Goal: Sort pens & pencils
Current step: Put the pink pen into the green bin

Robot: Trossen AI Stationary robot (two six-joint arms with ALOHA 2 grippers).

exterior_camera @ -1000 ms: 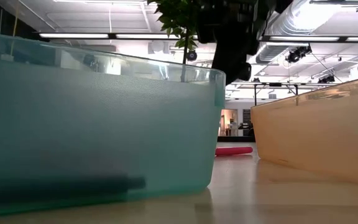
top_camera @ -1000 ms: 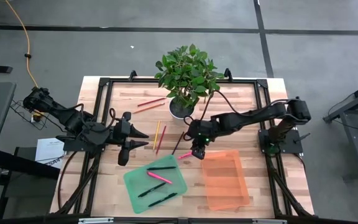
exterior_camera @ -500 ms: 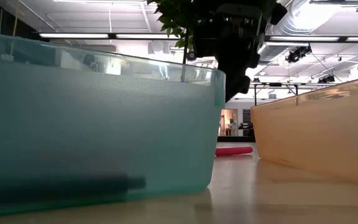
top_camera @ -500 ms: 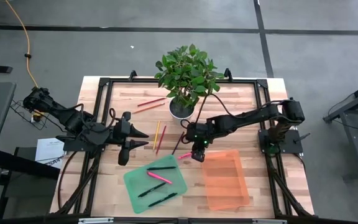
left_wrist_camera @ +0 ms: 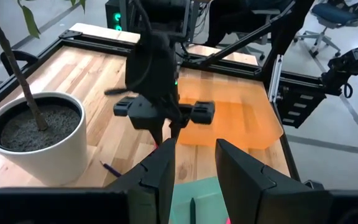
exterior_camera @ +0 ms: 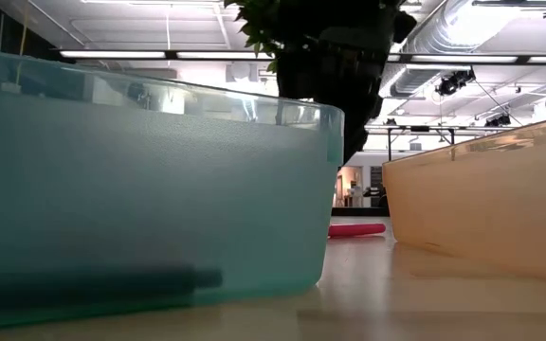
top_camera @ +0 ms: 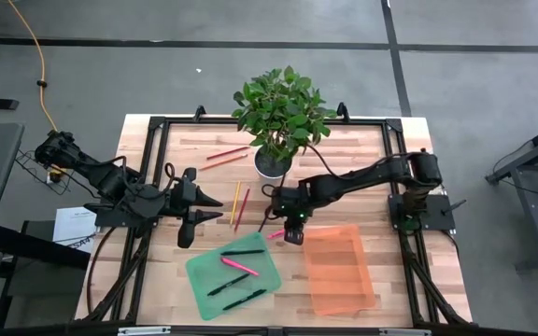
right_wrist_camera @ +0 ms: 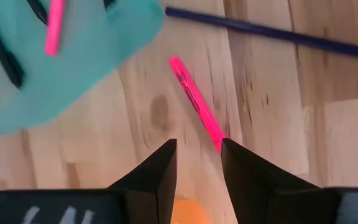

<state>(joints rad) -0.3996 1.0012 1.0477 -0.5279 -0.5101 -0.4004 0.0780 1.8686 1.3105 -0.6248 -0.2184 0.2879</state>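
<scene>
A bright pink pen point(top_camera: 276, 233) point(right_wrist_camera: 194, 99) lies flat on the wooden table between the green tray point(top_camera: 204, 275) and the orange tray point(top_camera: 339, 271). My right gripper point(top_camera: 292, 235) point(right_wrist_camera: 197, 165) hovers open just above the pen's end nearest the orange tray, pointing steeply down. That end lies right beside one fingertip point(right_wrist_camera: 229, 152). The green tray holds black pens point(top_camera: 241, 252) and a pink pen point(top_camera: 239, 266). Thin pencils point(top_camera: 238, 201) point(top_camera: 227, 154) and a dark pencil point(top_camera: 267, 215) lie on the table. My left gripper point(top_camera: 215, 210) point(left_wrist_camera: 194, 168) waits open at the table's left.
A potted plant point(top_camera: 271, 163) stands at the far middle of the table, close behind my right arm. In the low view the green tray's wall point(exterior_camera: 159, 170) and the orange tray's wall point(exterior_camera: 482, 208) flank the pink pen point(exterior_camera: 356, 229). Nothing lies in the orange tray.
My right gripper has come down toward the pink pen and shifted slightly toward the table's left and near edges, tipping more steeply downward. The pen has not moved.
</scene>
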